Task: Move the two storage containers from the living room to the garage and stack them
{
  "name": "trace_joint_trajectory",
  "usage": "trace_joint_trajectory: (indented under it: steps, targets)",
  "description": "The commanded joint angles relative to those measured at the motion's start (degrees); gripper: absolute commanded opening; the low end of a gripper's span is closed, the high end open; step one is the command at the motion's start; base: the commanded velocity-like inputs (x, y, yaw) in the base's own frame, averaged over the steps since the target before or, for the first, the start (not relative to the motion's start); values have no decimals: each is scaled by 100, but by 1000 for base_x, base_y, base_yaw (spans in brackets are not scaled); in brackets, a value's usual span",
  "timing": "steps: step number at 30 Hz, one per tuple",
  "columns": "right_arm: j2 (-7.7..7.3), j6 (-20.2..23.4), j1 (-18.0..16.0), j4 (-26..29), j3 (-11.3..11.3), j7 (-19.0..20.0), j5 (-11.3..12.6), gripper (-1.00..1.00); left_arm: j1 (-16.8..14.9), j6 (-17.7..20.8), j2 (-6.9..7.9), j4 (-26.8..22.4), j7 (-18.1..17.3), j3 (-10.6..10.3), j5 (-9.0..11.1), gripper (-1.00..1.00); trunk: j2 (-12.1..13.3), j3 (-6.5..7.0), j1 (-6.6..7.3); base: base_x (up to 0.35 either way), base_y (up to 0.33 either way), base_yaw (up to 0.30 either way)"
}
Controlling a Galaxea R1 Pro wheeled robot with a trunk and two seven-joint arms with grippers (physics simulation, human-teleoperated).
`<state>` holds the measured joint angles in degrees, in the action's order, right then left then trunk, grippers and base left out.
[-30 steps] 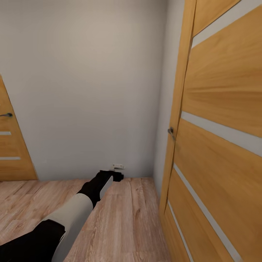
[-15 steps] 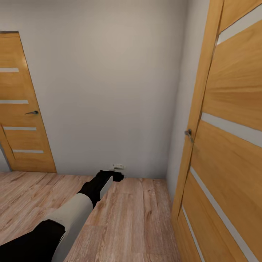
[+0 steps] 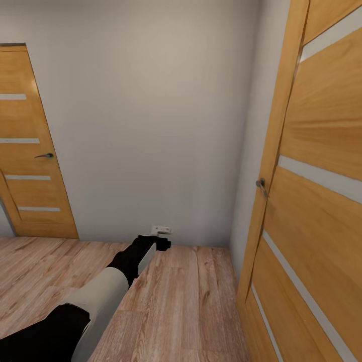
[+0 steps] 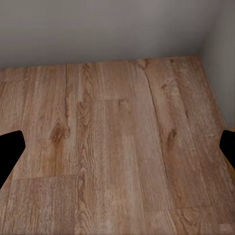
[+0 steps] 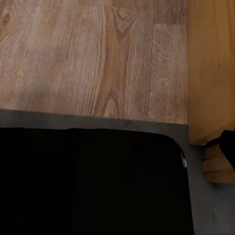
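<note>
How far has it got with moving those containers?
Nothing looks done yet. The robot stands in a corner with a wood-plank floor, a white wall and two wooden doors. The left gripper is open over bare planks, holding nothing. Fetching, carrying and stacking both remain.

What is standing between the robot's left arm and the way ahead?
A white wall closes the way ahead of the left arm. A wooden door stands at the right, another door at the left. No containers visible.

matt wood-plank floor (image 3: pixel 191 301), wood-veneer doors (image 3: pixel 322 151)
</note>
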<state>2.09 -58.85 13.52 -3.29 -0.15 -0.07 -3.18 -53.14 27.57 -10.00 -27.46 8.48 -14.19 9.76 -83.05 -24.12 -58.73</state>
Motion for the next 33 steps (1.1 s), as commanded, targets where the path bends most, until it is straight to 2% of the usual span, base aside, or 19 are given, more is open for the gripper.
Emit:
trace_joint_trajectory:
  steps: [1, 3, 5, 6, 9, 16, 22, 28, 33]
  targets:
    - [-6, 79, -18, 84, -7, -4, -23, 100, -4, 21, 0, -5, 48, -24, 61, 100, -3, -5, 0, 0, 0, 0]
    - [-11, 507, -43, 508, -6, -8, -29, 100, -4, 21, 0, -5, 48, -25, 61, 100, -3, -5, 0, 0, 0, 0]
    - [-20, 1249, -56, 1109, 1, -9, -39, 100, -4, 21, 0, -5, 48, -23, 61, 100, -3, -5, 0, 0, 0, 0]
    - [-22, 1451, -57, 1269, 2, -10, -41, 100, -4, 21, 0, -5, 48, -23, 61, 100, -3, -5, 0, 0, 0, 0]
    - [-30, 2435, -64, 2136, 5, -10, -61, 100, -4, 21, 0, 6, 48, -23, 61, 100, -3, -5, 0, 0, 0, 0]
    - [-33, 3142, -79, 3166, -7, -46, -214, 100, -4, 21, 0, 12, 48, -22, 61, 100, -3, -5, 0, 0, 0, 0]
    - [-33, 4012, -340, 3870, -3, -206, -490, 100, -6, 21, 0, 10, 48, -22, 61, 100, -3, -5, 0, 0, 0, 0]
    - [-33, 4494, -821, 4041, -10, -267, -521, 100, -4, 21, 0, 11, 48, -22, 61, 100, -3, -5, 0, 0, 0, 0]
    - [-20, 4661, -1250, 4062, -11, -561, -533, 100, -4, 21, 0, 7, 48, -22, 61, 100, -3, -5, 0, 0, 0, 0]
